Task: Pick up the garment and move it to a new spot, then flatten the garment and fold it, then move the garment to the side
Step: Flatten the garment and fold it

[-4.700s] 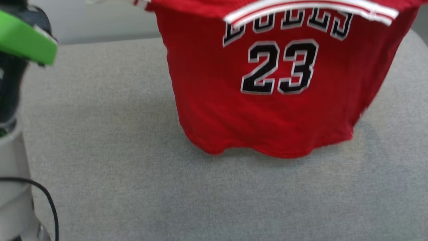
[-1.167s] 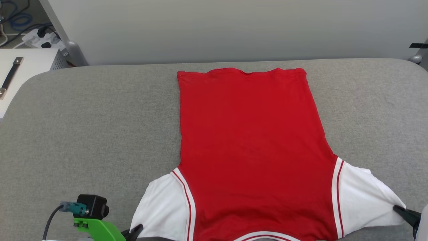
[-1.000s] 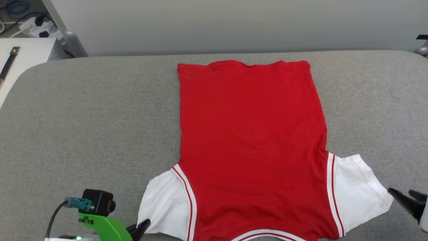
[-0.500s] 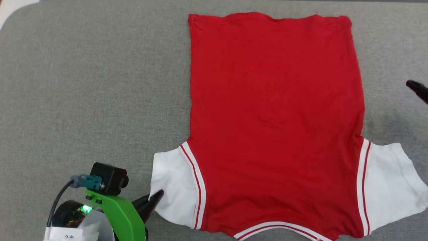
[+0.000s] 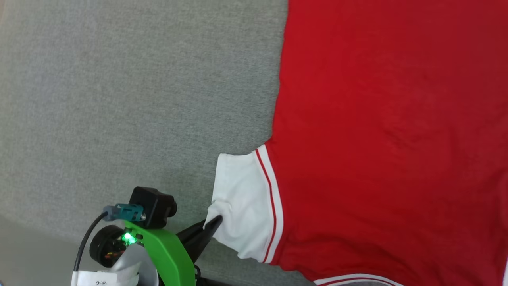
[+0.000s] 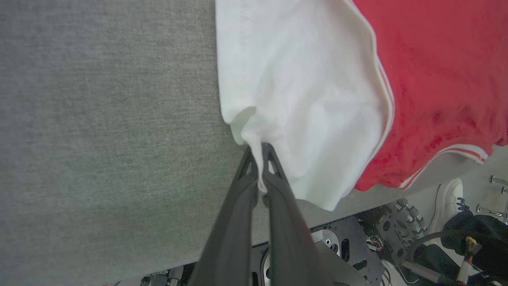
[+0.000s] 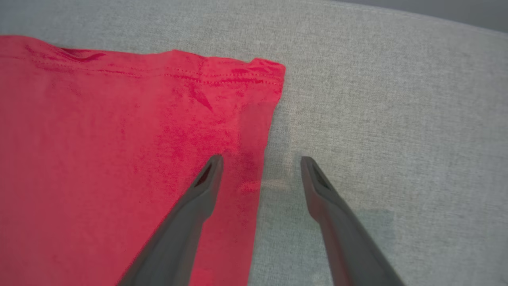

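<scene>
Fingers of the left end effector were pressed together on the edge of the white sleeve. The right end effector hung spread astride the side edge of the garment, hem corner just ahead of its tips. The garment lay flat on the counter, long axis running ahead, and the right arm looked nearer that corner.

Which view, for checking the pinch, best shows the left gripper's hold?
Left wrist view: the left gripper is shut on the white sleeve's edge, cloth between its fingers. Head view shows it side-on at the sleeve; right wrist view shows the garment's hem.
</scene>
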Motion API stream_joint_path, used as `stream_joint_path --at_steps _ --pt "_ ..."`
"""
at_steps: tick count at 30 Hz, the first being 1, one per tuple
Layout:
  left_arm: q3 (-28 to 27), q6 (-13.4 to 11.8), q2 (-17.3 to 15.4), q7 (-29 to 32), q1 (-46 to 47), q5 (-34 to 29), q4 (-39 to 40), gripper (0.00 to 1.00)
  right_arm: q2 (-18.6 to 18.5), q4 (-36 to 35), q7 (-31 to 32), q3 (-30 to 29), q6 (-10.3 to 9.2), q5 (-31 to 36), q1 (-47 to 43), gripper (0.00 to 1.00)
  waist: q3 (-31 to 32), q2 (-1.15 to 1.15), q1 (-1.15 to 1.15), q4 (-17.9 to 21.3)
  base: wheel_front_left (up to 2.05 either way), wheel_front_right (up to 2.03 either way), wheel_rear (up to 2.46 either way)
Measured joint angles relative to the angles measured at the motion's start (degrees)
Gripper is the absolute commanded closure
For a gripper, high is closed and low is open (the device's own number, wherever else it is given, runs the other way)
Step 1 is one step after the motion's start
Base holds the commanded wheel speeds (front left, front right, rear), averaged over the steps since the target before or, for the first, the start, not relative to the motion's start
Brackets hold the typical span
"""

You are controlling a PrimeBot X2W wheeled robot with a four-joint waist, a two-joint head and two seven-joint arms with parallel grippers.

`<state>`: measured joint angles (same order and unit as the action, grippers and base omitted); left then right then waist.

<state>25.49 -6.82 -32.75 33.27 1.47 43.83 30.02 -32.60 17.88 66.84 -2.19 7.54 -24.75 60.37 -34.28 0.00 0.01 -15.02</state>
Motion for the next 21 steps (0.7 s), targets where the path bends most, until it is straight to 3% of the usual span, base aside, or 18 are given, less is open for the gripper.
stream_joint_path --at_steps 12,13,14,15,21 --pt "1.6 1.1 1.9 -1.7 1.1 0.0 -1.9 1.0 -1.5 4.8 -0.6 0.7 -0.02 3.9 4.1 0.0 -4.5 0.0 0.0 -5.7 0.0 0.0 0.0" --pt "1.7 1.1 2.1 -1.8 1.3 0.0 -2.1 1.0 -1.6 4.9 -0.6 0.8 -0.02 3.9 4.1 0.14 -4.7 0.0 0.0 -6.0 0.0 0.0 0.0" --pt "1.8 1.1 2.2 -1.9 1.4 0.0 -2.2 1.0 -1.8 4.9 -0.6 0.8 -0.02 3.9 4.1 0.7 -4.8 0.0 0.0 -6.2 0.0 0.0 0.0" --pt "1.9 1.1 2.3 -2.0 1.5 0.0 -2.3 1.0 -2.0 4.8 -0.6 1.0 -0.02 3.9 4.1 1.0 -4.9 0.0 0.0 -6.3 0.0 0.0 0.0" --pt "2.0 1.5 2.6 -2.0 2.5 -0.1 -3.3 1.0 -2.5 4.9 -1.6 2.1 -0.02 3.8 2.7 1.0 -4.2 0.0 0.0 -6.2 0.0 0.0 0.0"
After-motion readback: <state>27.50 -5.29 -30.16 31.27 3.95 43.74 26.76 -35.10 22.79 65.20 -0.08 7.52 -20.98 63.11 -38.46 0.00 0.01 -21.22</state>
